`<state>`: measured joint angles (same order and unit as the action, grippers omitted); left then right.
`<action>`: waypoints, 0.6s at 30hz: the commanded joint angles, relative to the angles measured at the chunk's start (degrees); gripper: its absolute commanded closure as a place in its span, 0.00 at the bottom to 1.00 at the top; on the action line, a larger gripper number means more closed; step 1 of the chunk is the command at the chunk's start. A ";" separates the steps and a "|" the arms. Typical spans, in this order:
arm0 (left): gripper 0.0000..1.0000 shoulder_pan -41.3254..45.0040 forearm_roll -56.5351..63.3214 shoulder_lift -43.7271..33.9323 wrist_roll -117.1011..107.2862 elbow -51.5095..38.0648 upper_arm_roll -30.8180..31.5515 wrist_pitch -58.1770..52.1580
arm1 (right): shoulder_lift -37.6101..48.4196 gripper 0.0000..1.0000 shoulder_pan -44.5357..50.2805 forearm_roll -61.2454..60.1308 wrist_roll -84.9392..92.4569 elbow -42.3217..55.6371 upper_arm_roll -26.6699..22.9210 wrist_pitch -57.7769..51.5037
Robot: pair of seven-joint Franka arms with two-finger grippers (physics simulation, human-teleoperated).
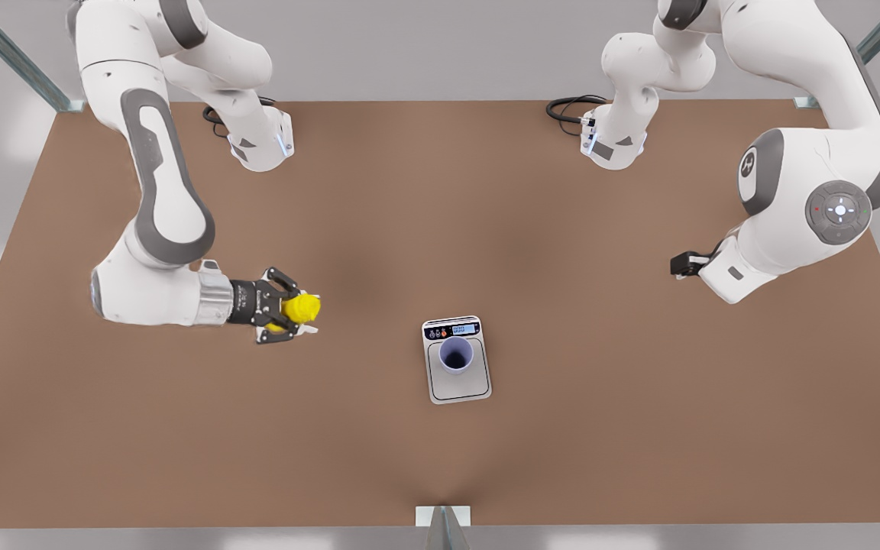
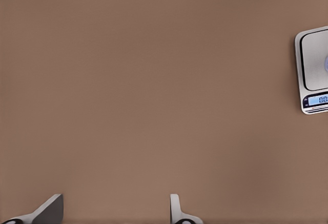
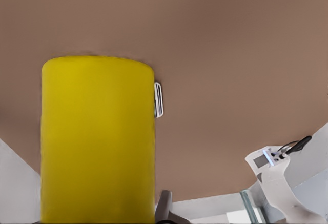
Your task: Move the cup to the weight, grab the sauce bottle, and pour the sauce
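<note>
Two arms: working over one brown table, read here from the front view's left to its right.
Right gripper: sitting at the front view's left, reaching out level over the table, its fingers closing on the sauce bottle.
Sauce bottle: being held between those fingers, clear of the table as far as can be judged; in the right wrist view its yellow body is standing large just ahead of the camera, one fingertip pressing at its side.
Weight: lying flat near the table's middle, well apart from the bottle, its display panel facing the far edge; in the left wrist view its edge is showing with the blue display lit.
Cup: standing upright on the weight's plate, just below the panel, dark inside facing up.
Left gripper: waiting at the front view's right, well apart from the weight, fingers spread wide and gripping nothing, above bare table.
</note>
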<state>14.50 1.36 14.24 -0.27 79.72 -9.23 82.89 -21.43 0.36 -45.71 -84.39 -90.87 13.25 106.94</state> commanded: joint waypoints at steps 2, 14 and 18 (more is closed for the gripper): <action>0.00 0.00 0.05 -0.01 -0.17 0.00 0.00 -0.01 | -1.25 0.79 2.36 4.13 -0.51 3.41 0.11 2.92; 0.00 0.00 0.05 0.26 0.18 0.09 -0.09 -0.45 | -14.96 0.79 13.35 25.23 -4.29 26.53 -0.24 9.87; 0.00 0.00 0.05 0.26 0.18 0.00 -0.09 -0.45 | -20.32 0.79 18.09 25.32 -4.38 34.44 -3.23 10.13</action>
<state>14.50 1.40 14.42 -0.09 79.80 -9.31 82.44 -42.73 19.51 -20.33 -88.82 -54.05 9.31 114.49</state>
